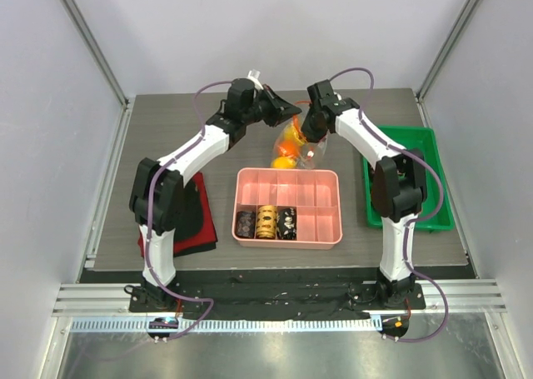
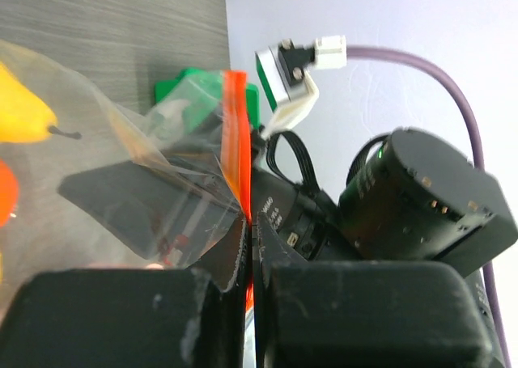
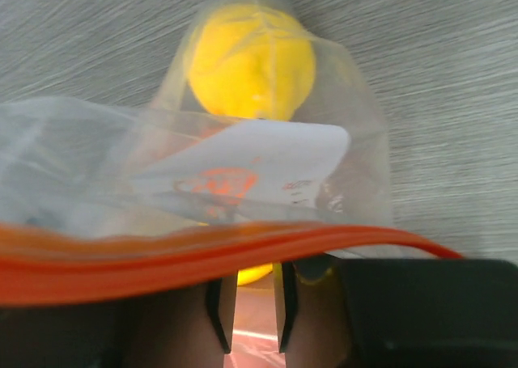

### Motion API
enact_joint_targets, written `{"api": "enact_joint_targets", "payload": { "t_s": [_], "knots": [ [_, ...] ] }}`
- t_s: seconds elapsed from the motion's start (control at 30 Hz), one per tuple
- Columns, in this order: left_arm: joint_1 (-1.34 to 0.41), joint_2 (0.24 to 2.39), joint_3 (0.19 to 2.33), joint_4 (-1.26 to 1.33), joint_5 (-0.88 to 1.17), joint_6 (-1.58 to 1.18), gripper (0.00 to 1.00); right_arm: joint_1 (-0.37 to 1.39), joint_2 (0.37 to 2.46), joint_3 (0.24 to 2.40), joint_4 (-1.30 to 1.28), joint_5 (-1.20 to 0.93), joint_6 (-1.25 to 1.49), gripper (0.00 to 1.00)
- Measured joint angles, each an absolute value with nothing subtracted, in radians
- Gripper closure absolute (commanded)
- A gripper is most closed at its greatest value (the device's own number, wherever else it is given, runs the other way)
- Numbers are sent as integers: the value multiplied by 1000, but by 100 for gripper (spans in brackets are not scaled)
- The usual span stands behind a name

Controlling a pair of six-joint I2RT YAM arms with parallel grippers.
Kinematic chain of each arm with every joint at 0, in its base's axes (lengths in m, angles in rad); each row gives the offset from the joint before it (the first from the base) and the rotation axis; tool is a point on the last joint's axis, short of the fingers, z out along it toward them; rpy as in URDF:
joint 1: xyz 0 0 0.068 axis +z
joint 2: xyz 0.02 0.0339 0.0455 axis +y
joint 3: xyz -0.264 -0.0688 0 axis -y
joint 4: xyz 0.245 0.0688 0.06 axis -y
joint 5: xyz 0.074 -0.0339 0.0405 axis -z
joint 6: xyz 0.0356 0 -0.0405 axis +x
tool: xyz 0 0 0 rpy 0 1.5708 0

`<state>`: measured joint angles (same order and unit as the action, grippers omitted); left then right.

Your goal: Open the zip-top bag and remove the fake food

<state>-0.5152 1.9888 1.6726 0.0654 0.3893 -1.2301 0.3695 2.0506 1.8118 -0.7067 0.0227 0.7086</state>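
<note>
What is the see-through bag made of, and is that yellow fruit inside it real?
The zip-top bag looks like thin, clear plastic: shiny, crinkled, see-through. Its orange zip strip looks like thicker plastic. The yellow fruit seems to be smooth plastic too, evenly coloured, though the bag blurs it.

**Finishes from my feed**

I see the zip-top bag (image 3: 162, 141) as clear, glossy, crinkled plastic film, its strip smooth red-orange. The fake food (image 3: 251, 65) inside looks like smooth plastic. The bench (image 1: 166, 121) is matt grey wood grain; the cloth (image 1: 200, 222) at its near left corner is matt.
</note>
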Motion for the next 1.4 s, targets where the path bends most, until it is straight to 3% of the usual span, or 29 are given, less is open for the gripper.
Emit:
{"api": "enact_joint_targets", "payload": {
  "t_s": [0.3, 0.53, 0.57, 0.67, 0.9, 1.4],
  "knots": [
    [-491, 1989, 1668, 62, 399, -1223, 100, 374, 2060, 1784, -640, 102, 625, 49],
    [-491, 1989, 1643, 62, 406, -1222, 100, 374, 2088, 1756, -478, 40, 567, 39],
    [-491, 1989, 1643, 61, 407, -1222, 100, 373, 2095, 1753, -458, 20, 558, 32],
    [-491, 1989, 1643, 62, 410, -1222, 100, 372, 2111, 1743, -395, -18, 544, 27],
    [-493, 1993, 1644, 61, 413, -1222, 100, 368, 2121, 1660, -183, -140, 580, 30],
    [-508, 2003, 1651, 31, 422, -1198, 100, 380, 2177, 1614, 69, -243, 637, 50]
  ]
}}
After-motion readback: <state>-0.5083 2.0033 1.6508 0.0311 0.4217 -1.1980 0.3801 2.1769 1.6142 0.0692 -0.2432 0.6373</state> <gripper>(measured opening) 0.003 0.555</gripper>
